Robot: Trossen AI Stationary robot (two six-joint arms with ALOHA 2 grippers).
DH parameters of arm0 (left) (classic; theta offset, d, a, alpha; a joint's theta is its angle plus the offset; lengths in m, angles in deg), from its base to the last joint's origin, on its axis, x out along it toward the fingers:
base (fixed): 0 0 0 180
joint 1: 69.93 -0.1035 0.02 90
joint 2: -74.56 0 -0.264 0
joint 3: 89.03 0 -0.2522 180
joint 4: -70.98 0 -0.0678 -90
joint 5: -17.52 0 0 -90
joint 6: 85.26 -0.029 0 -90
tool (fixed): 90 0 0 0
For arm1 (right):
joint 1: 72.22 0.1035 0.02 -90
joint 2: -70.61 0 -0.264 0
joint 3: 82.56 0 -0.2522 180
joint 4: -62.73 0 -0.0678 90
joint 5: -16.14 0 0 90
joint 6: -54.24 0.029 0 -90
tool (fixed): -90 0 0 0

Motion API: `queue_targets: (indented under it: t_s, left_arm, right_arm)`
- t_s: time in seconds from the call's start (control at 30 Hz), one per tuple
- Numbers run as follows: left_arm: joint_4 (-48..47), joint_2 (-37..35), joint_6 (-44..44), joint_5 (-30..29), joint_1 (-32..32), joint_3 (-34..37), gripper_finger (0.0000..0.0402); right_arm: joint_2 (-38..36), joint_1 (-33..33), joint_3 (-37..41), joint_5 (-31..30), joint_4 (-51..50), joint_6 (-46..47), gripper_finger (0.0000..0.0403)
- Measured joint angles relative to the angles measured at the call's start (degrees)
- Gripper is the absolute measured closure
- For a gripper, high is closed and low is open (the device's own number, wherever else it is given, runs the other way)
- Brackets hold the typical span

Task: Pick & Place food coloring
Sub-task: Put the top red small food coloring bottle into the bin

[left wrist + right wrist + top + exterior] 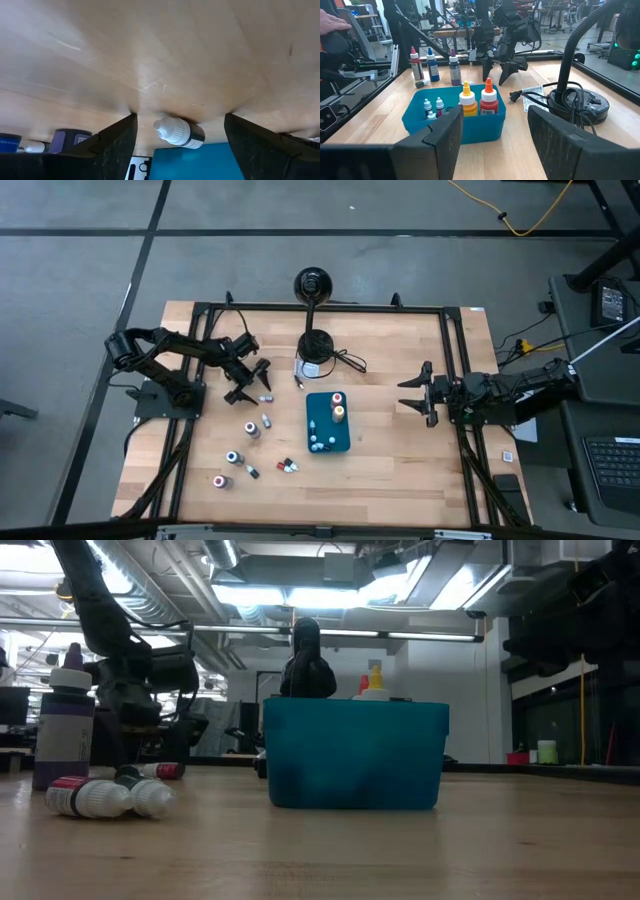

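Observation:
Several tiny food coloring bottles lie or stand on the wooden table left of the teal tray, among them one bottle and another bottle. My left gripper is open, low over the table, its fingers on either side of a lying white-capped bottle without touching it; that bottle lies on its side. Red-capped and orange-capped bottles stand in the tray with smaller ones. My right gripper is open and waits right of the tray.
A black stand with a round base and cord sits at the table's far middle, beside a paper label. Taller bottles stand left of the tray. A black frame edges the table. A person's hand shows beyond the table.

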Motion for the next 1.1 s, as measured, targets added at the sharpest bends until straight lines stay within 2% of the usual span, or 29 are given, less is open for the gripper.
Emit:
queue_targets:
  t_s: [0.47,0.87,1.1]
  left_arm:
    - [0.9,0.0,0.5,-0.1,0.0,0.0,0.0161]
    - [1.5,0.4,2.0,0.3,1.7,0.0,0.0171]
    - [1.7,0.5,2.0,0.2,1.7,0.0,0.0191]
  right_arm:
    - [0.0,0.0,0.0,0.0,0.0,0.0,0.0179]
    - [0.0,0.0,0.0,0.0,0.0,0.0,0.0179]
    - [0.0,0.0,0.0,0.0,0.0,0.0,0.0179]
